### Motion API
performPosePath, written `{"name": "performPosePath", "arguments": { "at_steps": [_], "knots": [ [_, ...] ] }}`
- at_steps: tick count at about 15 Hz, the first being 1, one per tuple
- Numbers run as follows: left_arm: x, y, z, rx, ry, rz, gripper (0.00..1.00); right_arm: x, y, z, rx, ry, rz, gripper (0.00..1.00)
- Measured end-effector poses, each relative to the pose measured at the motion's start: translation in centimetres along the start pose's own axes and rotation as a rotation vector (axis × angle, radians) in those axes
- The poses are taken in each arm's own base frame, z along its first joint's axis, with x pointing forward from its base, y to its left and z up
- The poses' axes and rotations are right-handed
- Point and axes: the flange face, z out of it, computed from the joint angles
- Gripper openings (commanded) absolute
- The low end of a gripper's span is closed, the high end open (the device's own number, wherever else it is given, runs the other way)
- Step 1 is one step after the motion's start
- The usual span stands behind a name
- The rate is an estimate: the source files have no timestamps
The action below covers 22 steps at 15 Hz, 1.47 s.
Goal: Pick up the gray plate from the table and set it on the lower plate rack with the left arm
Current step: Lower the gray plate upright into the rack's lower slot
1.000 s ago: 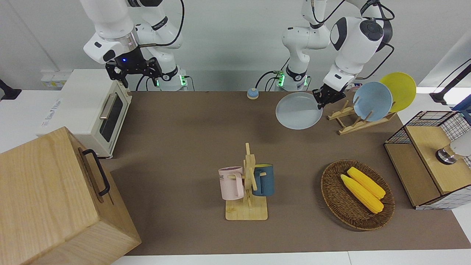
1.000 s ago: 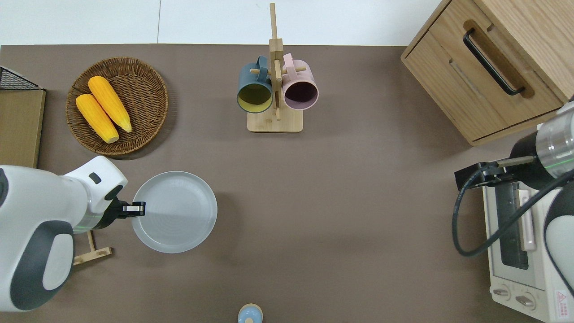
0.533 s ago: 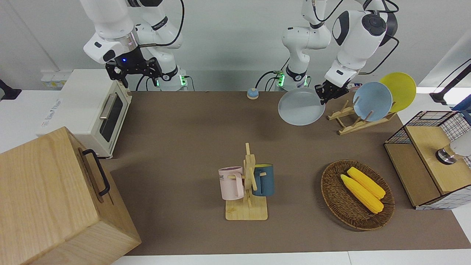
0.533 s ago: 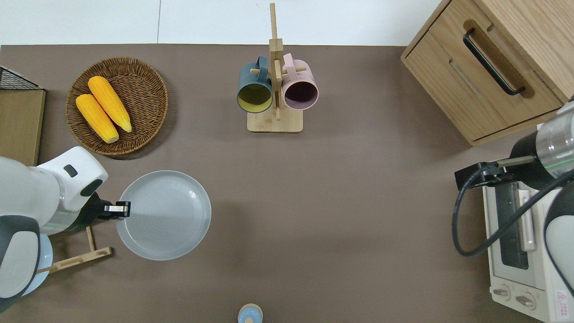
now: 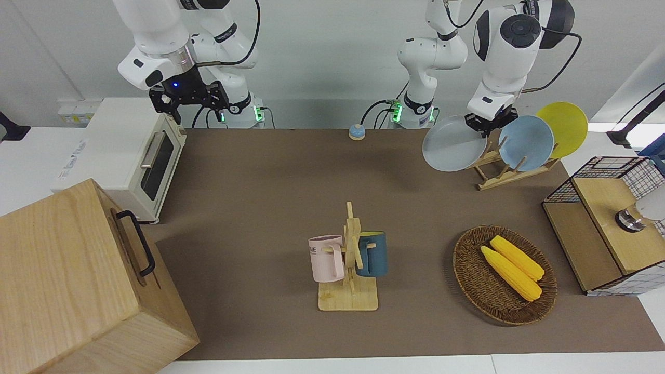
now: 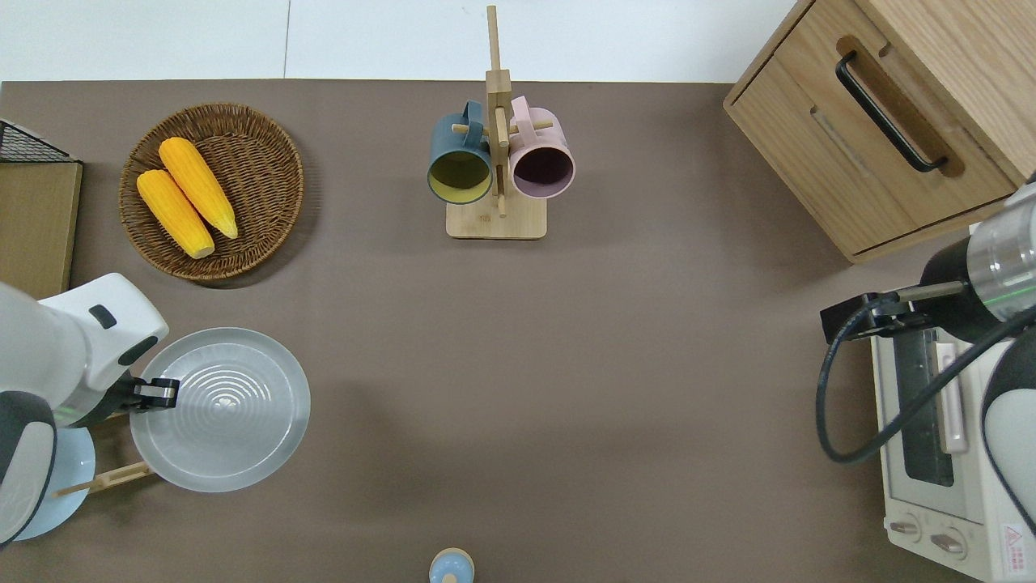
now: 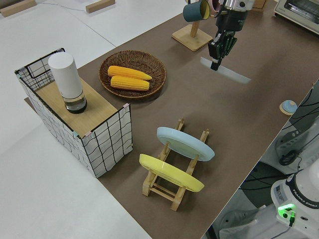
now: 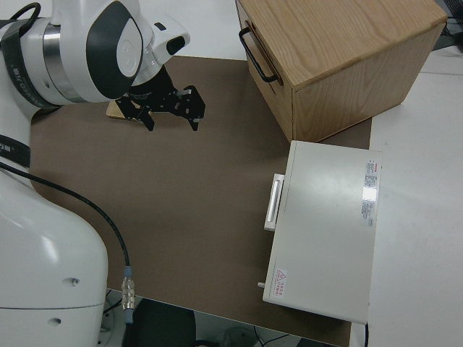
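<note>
Overhead view, scanning from its left edge across: the left pincer (image 6: 158, 393) is clamped on the rim of the gray plate (image 6: 220, 409), holding it up in the air. The plate is hanging over the open end of the lower plate rack (image 6: 101, 479) and the bare worktop (image 6: 566, 364) next to it. A sky-blue plate (image 6: 65, 486) is sitting in the rack, mostly hidden under the arm. A wicker basket (image 6: 212, 191) holding two corn cobs (image 6: 186, 197) is lying farther from the robots than the held plate. Near the middle, a wooden mug stand (image 6: 496, 162) is carrying a dark blue mug (image 6: 460, 162) and a pink mug (image 6: 542, 162). At the right arm's end, a wooden drawer cabinet (image 6: 890, 121) and a white toaster oven (image 6: 939, 437) are standing.

Front view is showing the plate tilted, its face turned toward the camera, just beside the sky-blue plate, with a yellow plate (image 5: 566, 124) slotted in the rack next to that one. The right arm is parked, its pincer (image 8: 172, 108) fingers spread apart.
</note>
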Motion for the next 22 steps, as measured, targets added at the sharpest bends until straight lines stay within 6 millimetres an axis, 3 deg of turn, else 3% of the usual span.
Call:
{"name": "performPosePath", "arguments": {
  "at_steps": [8,15,22],
  "knots": [
    [-0.4,-2.5,0.8,0.311,-0.094,0.014,0.00,0.0,0.0,0.0,0.000,0.000,0.000,0.983],
    [0.2,-3.6,2.0,0.477,-0.156,-0.016,0.00,0.0,0.0,0.0,0.000,0.000,0.000,0.983],
    [1.4,-2.6,4.4,0.621,-0.191,-0.075,0.00,0.0,0.0,0.0,0.000,0.000,0.000,0.983]
  ]
}}
